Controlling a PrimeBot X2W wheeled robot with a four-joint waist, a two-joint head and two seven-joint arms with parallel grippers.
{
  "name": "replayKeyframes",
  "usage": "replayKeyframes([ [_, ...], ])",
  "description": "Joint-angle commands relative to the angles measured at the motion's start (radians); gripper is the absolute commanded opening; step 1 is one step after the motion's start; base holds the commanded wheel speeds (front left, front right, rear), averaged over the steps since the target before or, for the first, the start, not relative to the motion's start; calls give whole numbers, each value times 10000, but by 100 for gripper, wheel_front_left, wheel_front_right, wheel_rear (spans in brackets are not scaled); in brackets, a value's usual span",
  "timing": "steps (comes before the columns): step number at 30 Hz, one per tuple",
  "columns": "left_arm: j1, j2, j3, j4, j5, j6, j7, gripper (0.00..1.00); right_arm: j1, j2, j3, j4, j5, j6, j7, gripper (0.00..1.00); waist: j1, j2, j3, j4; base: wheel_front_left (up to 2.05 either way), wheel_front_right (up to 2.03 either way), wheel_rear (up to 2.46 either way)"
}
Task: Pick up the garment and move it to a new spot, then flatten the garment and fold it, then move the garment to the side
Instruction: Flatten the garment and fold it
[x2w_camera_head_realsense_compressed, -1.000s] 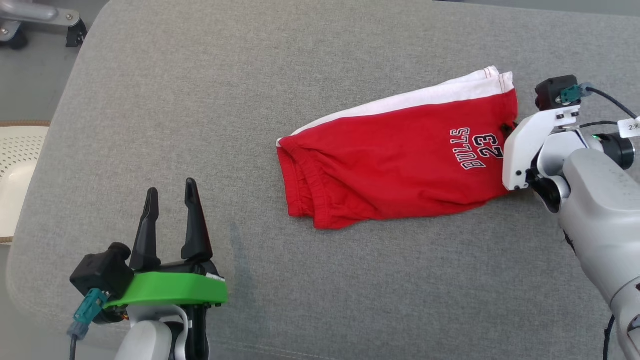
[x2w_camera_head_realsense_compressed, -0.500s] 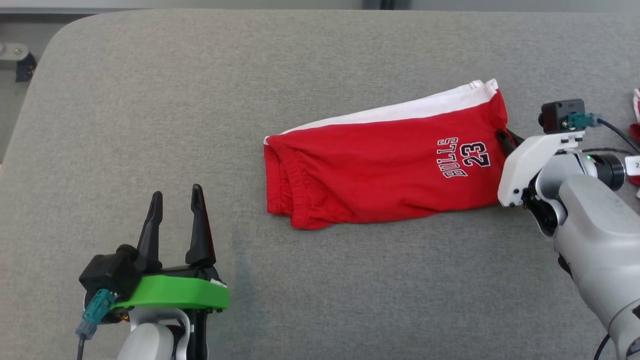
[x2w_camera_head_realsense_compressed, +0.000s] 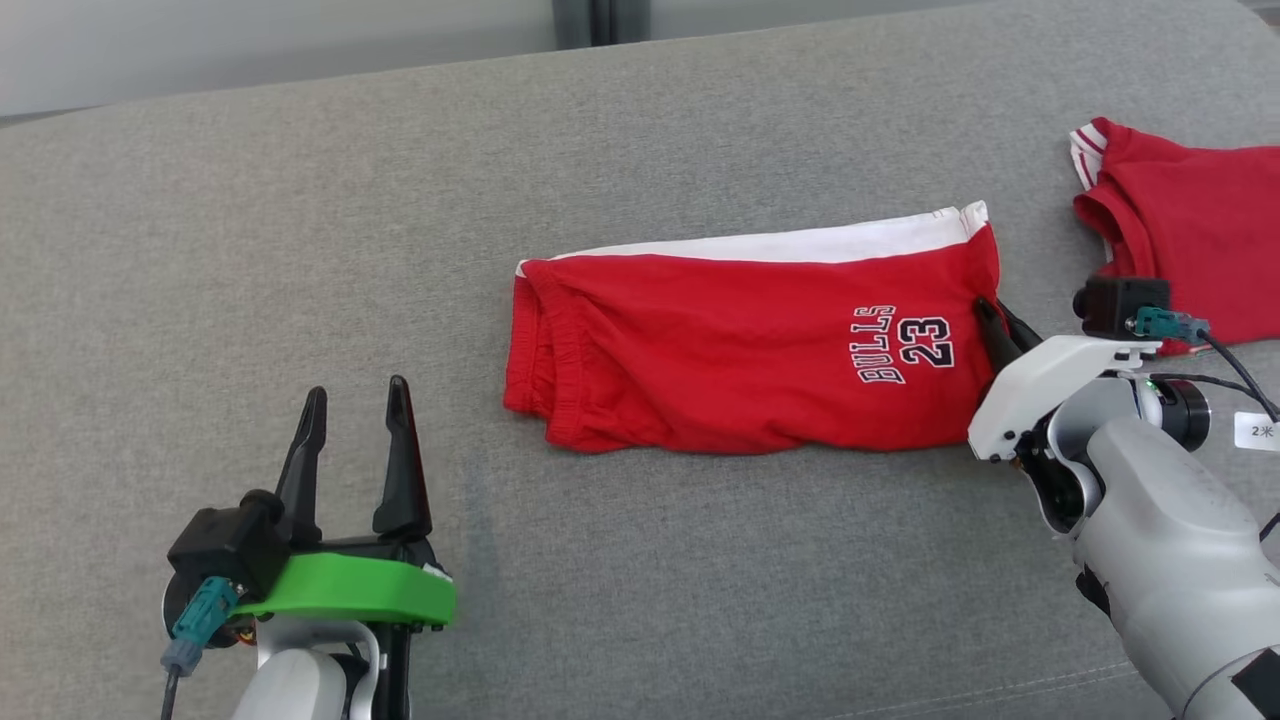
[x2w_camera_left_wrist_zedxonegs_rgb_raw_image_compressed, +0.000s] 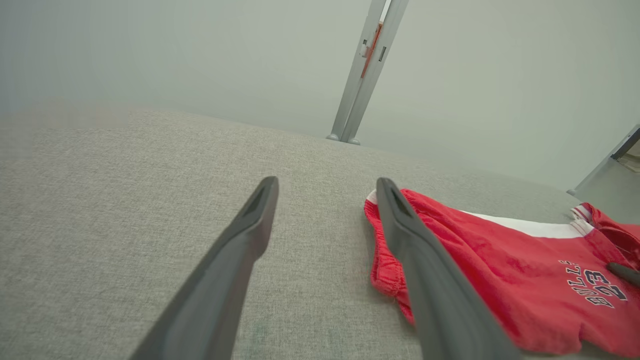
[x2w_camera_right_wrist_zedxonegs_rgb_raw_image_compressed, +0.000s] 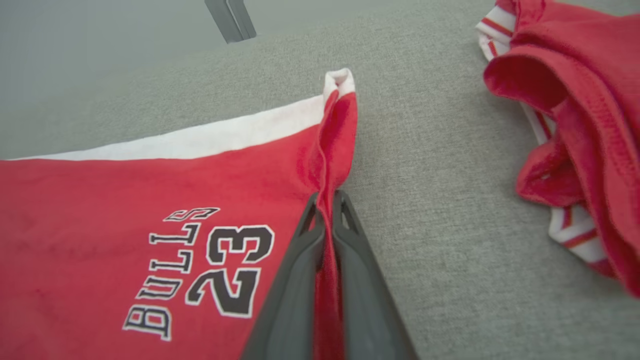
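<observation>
Right wrist view: right tool (x2w_camera_right_wrist_zedxonegs_rgb_raw_image_compressed: 327, 197) pinches garment (x2w_camera_right_wrist_zedxonegs_rgb_raw_image_compressed: 125, 210) hem edge; head view: left tool (x2w_camera_head_realsense_compressed: 356, 388) spread over open cushion (x2w_camera_head_realsense_compressed: 250, 250).

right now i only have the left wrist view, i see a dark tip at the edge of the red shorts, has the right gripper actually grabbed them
Observer: Yes, the right gripper is shut on the red shorts, clamping the hem beside the BULLS 23 print.
Operator: is the hem bunched up or flat
Observer: The pinched hem stands up as a narrow fold. The rest of the shorts lies flat on the grey cushion.
Operator: the red bit past it, same garment
Observer: No, that is a second red garment with striped trim. It lies crumpled there, with a strip of bare cushion between it and the shorts.
</observation>
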Motion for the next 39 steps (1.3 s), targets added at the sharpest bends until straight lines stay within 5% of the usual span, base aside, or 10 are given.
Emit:
replayKeyframes([
  [1,-41,97,3,38,35,35,35,100,56,34,-63,29,-10,-17,-50,0,0,-1,-52,-224,0,0,0],
  [13,111,-52,-98,343,-59,55,-9,100,-280,664,-229,-552,527,-12,135,0,0,-1,-459,620,0,0,0],
  [26,349,-251,-221,453,-111,-7,-70,100,92,1653,1196,-2157,557,-11,1058,0,0,-1,-910,1928,0,0,0],
  [39,435,-397,-176,523,-111,-64,-105,100,66,1980,2284,-1764,633,-11,1457,4,0,-1,-867,2405,0,0,0],
])
